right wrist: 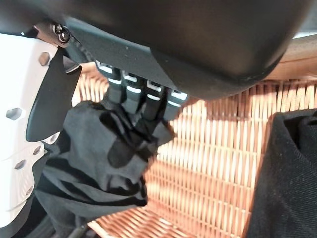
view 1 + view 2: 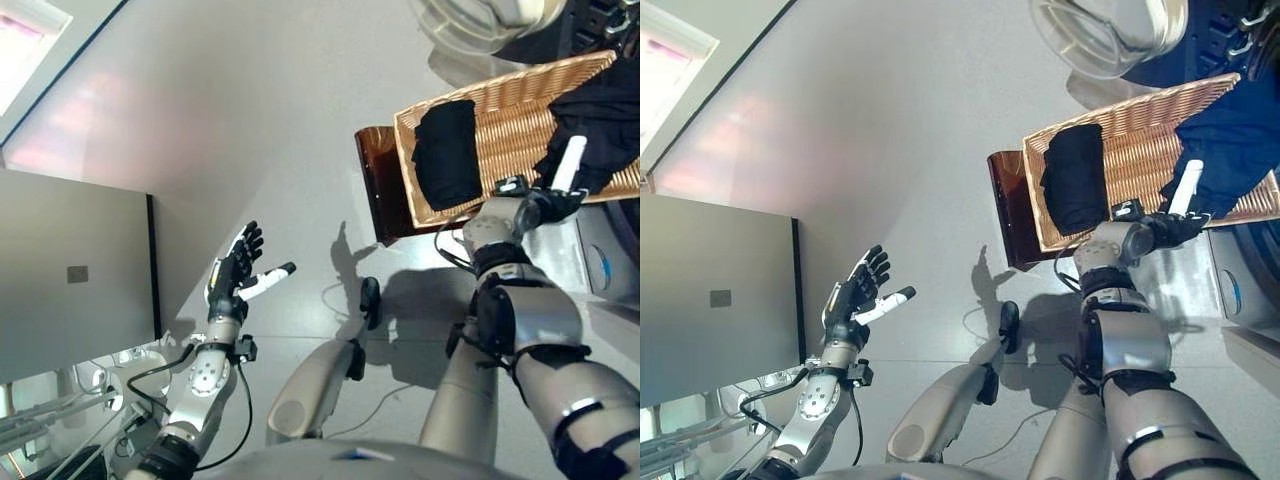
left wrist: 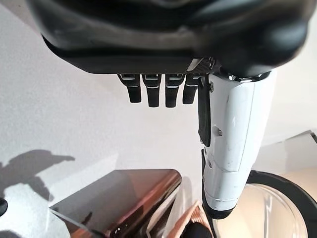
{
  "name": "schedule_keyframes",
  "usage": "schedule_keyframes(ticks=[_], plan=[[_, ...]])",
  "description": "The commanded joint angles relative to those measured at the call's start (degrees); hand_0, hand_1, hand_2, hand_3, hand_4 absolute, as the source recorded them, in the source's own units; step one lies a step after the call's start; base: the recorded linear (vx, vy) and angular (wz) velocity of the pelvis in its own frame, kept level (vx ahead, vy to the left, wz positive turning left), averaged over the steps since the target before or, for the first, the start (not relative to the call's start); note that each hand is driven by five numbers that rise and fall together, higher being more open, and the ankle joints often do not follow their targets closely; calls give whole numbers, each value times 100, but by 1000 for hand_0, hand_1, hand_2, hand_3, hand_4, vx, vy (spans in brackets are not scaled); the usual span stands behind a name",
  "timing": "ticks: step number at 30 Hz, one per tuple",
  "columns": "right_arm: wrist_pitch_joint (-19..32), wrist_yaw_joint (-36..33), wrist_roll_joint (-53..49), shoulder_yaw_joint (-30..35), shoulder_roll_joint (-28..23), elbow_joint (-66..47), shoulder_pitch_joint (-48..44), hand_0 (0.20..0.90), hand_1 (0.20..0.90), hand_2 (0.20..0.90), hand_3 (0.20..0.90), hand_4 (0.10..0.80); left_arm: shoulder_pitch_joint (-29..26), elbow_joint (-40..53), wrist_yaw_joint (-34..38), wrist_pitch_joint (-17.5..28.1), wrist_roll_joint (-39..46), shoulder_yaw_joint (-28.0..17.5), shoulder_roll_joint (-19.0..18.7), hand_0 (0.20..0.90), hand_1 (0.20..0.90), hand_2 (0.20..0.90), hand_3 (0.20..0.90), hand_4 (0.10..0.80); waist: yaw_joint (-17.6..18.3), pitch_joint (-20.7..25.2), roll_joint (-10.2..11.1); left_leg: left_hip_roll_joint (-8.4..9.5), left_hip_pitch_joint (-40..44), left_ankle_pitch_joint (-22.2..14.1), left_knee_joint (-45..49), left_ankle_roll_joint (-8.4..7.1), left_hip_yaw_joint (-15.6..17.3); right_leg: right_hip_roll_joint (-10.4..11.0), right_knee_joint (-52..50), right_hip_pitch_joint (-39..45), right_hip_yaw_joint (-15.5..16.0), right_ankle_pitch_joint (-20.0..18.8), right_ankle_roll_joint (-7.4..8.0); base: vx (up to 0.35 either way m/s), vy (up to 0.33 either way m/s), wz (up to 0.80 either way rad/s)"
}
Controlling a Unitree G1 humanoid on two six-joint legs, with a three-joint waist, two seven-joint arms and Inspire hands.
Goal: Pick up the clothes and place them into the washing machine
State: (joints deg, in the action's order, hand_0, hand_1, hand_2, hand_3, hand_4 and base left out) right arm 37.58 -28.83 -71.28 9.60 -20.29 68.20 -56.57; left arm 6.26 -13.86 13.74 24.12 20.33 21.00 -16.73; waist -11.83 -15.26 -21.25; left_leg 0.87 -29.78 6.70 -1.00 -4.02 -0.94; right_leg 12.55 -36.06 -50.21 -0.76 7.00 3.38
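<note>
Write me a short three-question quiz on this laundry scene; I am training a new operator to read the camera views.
1. True or false: the left hand holds a garment.
2. Which hand is in the rectangular woven wicker basket? A) left B) right C) neither
3. Fill in: the right hand has its fingers open over a ____ cloth.

Key
1. False: its fingers are straight, over bare floor.
2. B: it is open over the crumpled dark cloth at the basket's right end; a folded black garment lies at the other end.
3. Dark.
</note>
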Motion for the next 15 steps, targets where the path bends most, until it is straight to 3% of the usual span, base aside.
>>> schedule_keyframes(ticks=[1,6,9,12,13,15], plan=[[-93,253,191,-229,-786,-517,-460,900,900,900,900,800,-411,582,143,449,-24,-182,-398,900,900,900,900,800,-226,-198,-34,-42,53,-314,621,-208,54,68,1202,608,69,-373,127,27,-77,17],[126,169,350,-348,-811,-1121,-455,900,900,900,900,800,-422,584,166,430,62,-113,-366,900,900,900,900,800,-182,-227,-13,-91,166,-130,278,-289,-72,60,1107,584,136,-275,116,57,-65,8],[476,160,515,-377,-203,-2178,103,900,900,900,900,800,-502,461,290,402,54,-135,-267,900,900,900,900,800,-5,-260,57,-99,354,-94,148,-295,-55,-4,1202,736,196,-270,101,60,-7,20],[554,134,616,-445,-20,-2448,225,900,900,900,900,800,-505,438,327,397,60,-154,-241,900,900,900,900,800,46,-268,78,-85,383,-108,157,-285,-44,-26,1209,767,188,-281,99,13,23,-1],[667,178,699,-548,367,-2889,496,900,900,900,900,800,-494,398,384,395,73,-145,-178,900,900,900,900,800,152,-268,124,-49,431,-166,196,-250,13,-63,1298,822,175,-327,90,13,53,1],[714,132,781,-594,556,-3060,623,900,900,900,900,800,-486,381,413,393,78,-151,-158,900,900,900,900,800,197,-256,146,-38,437,-189,205,-239,55,-53,1417,873,163,-380,102,-4,67,-16]])
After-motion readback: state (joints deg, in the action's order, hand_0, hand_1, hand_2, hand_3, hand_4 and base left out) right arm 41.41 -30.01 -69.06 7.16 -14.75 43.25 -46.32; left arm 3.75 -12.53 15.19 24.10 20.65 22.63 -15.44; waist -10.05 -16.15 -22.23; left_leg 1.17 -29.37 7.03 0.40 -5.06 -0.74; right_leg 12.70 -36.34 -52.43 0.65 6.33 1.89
